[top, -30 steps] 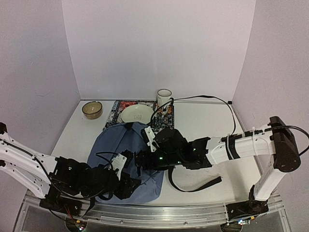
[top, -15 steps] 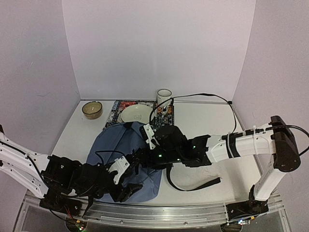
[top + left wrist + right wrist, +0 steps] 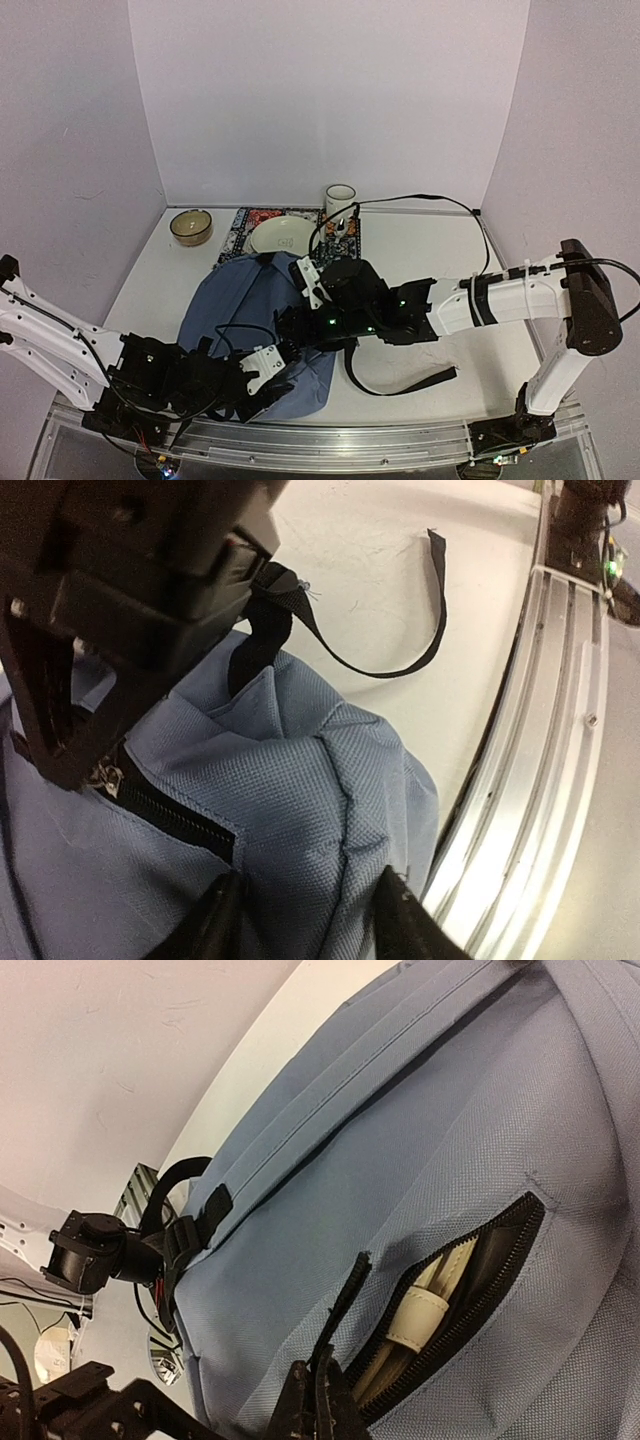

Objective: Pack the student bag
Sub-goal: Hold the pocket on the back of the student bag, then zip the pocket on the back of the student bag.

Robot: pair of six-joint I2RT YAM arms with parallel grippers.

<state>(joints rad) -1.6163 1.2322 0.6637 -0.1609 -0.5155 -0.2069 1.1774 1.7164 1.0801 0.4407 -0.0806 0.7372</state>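
The student bag (image 3: 240,300) lay flat on the table (image 3: 420,250), near its front edge. The right gripper (image 3: 312,1400), pinched together on the zipper tab (image 3: 345,1295), apparently held the front pocket (image 3: 470,1260) agape (cream items (image 3: 415,1315) showed inside). The left gripper (image 3: 308,910) straddled a corner fold, seemingly to steady the bag; whether it actually gripped could not be told.
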